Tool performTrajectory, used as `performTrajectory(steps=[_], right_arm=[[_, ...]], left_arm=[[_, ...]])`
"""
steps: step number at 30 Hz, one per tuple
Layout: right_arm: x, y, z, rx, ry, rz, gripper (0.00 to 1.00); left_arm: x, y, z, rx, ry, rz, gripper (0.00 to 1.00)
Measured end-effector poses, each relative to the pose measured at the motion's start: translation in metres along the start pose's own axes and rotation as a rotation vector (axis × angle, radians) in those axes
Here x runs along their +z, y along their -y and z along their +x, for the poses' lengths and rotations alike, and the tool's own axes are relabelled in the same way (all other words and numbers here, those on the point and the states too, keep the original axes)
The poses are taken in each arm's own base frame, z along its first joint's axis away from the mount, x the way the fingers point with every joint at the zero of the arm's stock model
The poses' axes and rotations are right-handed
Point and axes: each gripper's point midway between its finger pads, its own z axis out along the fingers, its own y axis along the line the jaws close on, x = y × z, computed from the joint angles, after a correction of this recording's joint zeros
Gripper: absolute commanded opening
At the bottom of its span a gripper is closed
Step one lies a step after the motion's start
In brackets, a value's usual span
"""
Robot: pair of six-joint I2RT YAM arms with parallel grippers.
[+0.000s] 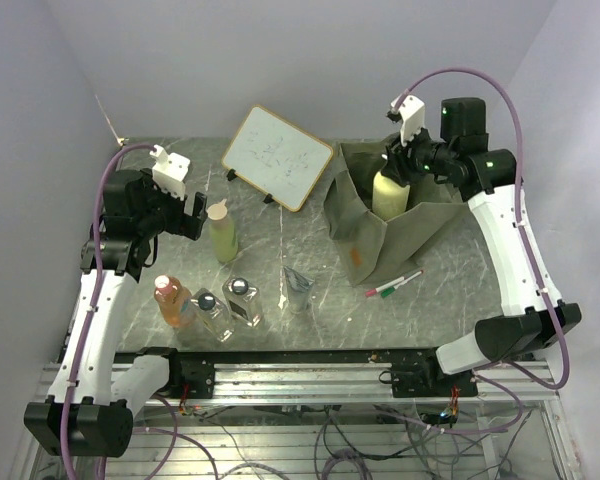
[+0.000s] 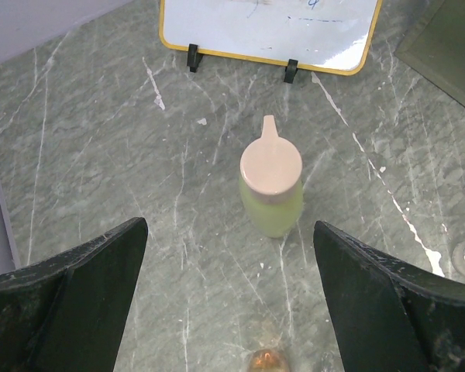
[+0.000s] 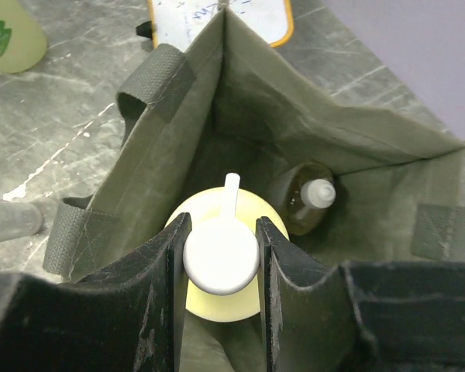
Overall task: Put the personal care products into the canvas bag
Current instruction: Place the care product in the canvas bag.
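Bag: the canvas bag [image 1: 365,240] is standing open on the table [image 1: 460,290], its inner cloth wall [image 3: 240,85] showing from above.
Right gripper: the right gripper [image 3: 221,229] is hanging over the bag's mouth, its fingers pinching the white pump head of the yellow-green bottle.
Yellow-green bottle: the yellow-green bottle [image 1: 390,195] is hanging upright, its lower part inside the bag.
Amber bottle: the amber bottle [image 3: 302,205] is standing at the bottom of the bag, just beside the held bottle.
Left gripper: the left gripper [image 2: 229,256] is hovering well left of the bag, fingers spread wide and holding nothing.
Pale-green bottle: the pale-green bottle [image 2: 271,182] is standing left of the bag, ahead of the spread fingers.
Orange-pink bottle: the orange-pink bottle [image 1: 170,300] is standing farthest left of the bag.
Glass bottles: two clear square bottles [image 1: 212,310] [image 1: 243,300] are standing near-left of the bag.
Pouch: the clear pouch [image 1: 300,285] is standing just left of the bag's near corner.
Pens: the marker pens [image 1: 395,284] are lying just in front of the bag.
Whiteboard: the whiteboard [image 1: 277,157] is leaning just left of the bag's far corner.
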Motion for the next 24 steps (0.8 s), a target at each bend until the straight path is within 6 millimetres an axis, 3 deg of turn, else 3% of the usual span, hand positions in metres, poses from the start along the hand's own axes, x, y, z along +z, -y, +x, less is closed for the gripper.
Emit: performTrajectory(steps=[11, 24], right_arm=[[0.039, -0.013, 0.014, 0.060, 0.037, -0.094, 0.00], [0.088, -0.007, 0.034, 0.047, 0.074, -0.097, 0.00]], left_arm=[[0.000, 0.000, -0.001, 0.007, 0.002, 0.000, 0.99], [-0.002, 0.000, -0.001, 0.014, 0.008, 0.000, 0.99]])
